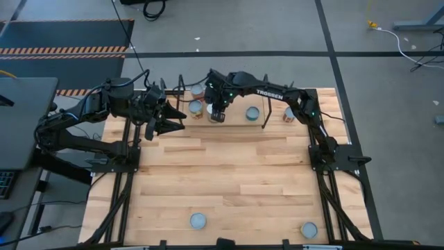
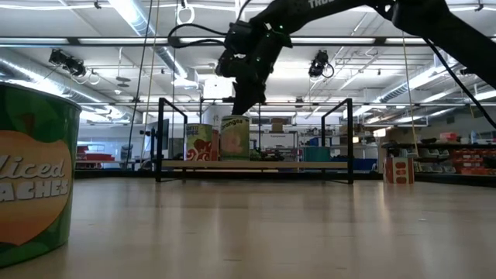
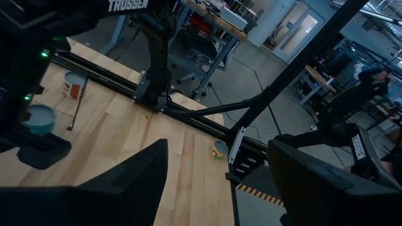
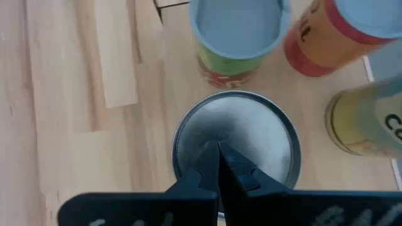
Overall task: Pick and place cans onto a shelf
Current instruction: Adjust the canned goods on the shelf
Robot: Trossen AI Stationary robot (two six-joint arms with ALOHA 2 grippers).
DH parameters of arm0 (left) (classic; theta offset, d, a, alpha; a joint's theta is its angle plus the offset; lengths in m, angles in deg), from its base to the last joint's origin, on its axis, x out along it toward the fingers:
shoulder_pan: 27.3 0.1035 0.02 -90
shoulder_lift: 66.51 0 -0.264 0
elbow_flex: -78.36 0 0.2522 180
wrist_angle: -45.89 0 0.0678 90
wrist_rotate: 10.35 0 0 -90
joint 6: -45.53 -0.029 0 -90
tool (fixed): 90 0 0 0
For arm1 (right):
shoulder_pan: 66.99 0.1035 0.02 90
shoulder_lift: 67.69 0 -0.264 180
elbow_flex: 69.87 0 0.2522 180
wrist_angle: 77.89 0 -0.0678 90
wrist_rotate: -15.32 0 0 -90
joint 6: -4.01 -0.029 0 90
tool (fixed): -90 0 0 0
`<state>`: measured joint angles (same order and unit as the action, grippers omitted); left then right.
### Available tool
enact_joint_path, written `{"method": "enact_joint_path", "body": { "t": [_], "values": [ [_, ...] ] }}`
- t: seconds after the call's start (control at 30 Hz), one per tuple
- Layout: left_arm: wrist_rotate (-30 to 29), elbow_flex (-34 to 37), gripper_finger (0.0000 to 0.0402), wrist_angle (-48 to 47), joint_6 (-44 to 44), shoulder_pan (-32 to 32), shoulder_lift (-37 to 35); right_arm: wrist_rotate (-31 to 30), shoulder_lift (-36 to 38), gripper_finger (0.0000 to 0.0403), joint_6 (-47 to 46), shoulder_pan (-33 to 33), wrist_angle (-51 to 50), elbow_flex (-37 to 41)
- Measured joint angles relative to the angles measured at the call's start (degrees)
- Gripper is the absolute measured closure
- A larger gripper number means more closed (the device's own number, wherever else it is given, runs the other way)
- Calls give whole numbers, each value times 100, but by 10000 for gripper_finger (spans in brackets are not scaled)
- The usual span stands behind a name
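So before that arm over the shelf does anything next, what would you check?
1. Right tool shut, directly above a can: ok.
2. Whether it touches the can top: cannot tell.
3. That can upright on the shelf: ok.
4. Neighbouring cans standing close by, little room: not ok.
5. Left tool open, holding nothing, off beside the shelf: ok.
6. Cans left on the table: not ok, two by the near edge.

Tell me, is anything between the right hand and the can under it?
Nothing visible. The shut right hand sits directly over that can, above its silvery top; other cans stand beside it, not between.
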<state>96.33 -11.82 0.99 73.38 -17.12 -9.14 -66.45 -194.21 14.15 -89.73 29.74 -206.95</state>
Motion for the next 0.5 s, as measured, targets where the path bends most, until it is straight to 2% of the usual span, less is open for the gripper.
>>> {"method": "enact_joint_path", "body": {
  "t": [0.3,0.5],
  "values": [
    [1,0,127,0,1,0,0,-388,-2,400,-25,48,226,-5],
    [0,0,127,0,-1,-1,0,-379,-2,400,109,-107,97,-583]
  ]
}}
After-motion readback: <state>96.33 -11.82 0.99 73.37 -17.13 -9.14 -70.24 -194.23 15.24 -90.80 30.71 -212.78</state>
